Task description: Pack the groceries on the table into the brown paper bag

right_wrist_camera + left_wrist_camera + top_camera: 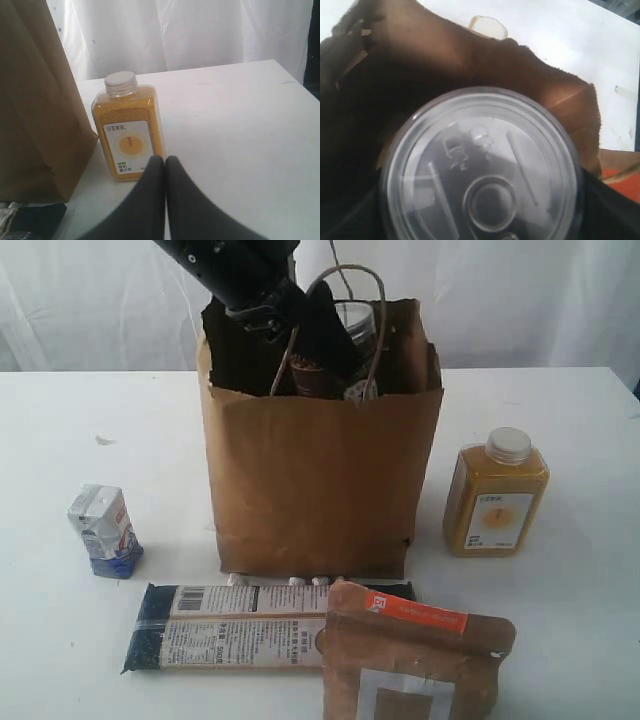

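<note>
The brown paper bag point(310, 480) stands upright in the middle of the table point(560, 420). My left gripper point(330, 340) reaches down into its open top, jaws wide around the clear-lidded jar point(352, 320). In the left wrist view the jar's clear lid point(480, 165) fills the frame between dark fingers point(610, 215), above the bag's inside point(470, 55). The bottle of yellow grain stands right of the bag. My right gripper point(165, 160) is shut and empty, held up well back from that bottle point(129, 132).
A small white-blue carton point(104, 530) stands left of the bag. A long dark-blue packet point(225, 625) lies flat in front of it. A brown pouch with an orange strip point(410, 660) lies at the front edge, overlapping the packet's right end. White curtains hang behind.
</note>
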Robot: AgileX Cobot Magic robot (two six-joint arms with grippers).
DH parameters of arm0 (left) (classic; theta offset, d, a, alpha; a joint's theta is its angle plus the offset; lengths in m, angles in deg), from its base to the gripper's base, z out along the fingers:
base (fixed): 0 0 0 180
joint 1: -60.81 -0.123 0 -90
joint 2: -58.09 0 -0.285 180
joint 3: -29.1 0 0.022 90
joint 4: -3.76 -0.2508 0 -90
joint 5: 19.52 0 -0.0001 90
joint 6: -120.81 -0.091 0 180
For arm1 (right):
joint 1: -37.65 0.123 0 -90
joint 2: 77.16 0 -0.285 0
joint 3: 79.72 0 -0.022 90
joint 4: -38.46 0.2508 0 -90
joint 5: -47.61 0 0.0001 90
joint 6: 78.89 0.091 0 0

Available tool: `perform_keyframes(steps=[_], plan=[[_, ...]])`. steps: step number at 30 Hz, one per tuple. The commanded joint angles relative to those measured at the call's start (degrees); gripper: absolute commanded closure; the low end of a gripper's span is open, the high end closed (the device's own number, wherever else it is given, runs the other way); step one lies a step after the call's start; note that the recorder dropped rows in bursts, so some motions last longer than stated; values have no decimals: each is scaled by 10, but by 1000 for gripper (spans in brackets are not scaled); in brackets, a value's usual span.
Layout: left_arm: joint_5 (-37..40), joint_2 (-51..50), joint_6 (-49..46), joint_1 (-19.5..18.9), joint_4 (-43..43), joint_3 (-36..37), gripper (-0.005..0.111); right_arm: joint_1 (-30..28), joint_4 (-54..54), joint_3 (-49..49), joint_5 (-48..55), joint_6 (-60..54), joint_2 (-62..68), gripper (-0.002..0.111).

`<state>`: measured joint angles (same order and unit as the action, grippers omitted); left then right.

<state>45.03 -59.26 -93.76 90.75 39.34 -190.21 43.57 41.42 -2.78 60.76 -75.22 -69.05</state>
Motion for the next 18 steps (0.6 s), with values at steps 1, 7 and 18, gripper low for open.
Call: perform_keyframes(steps=[1,7,18], plan=[[1,-4,-4,27,23,-2,107,-3,0,3,-4,1,-3,108],[-6,-13,-2,40,-23,-2,107,-3,1,3,-5,5,-3,108],[-51,-1,45,40,-113,-2,25,-3,2,3,-4,26,-3,108]])
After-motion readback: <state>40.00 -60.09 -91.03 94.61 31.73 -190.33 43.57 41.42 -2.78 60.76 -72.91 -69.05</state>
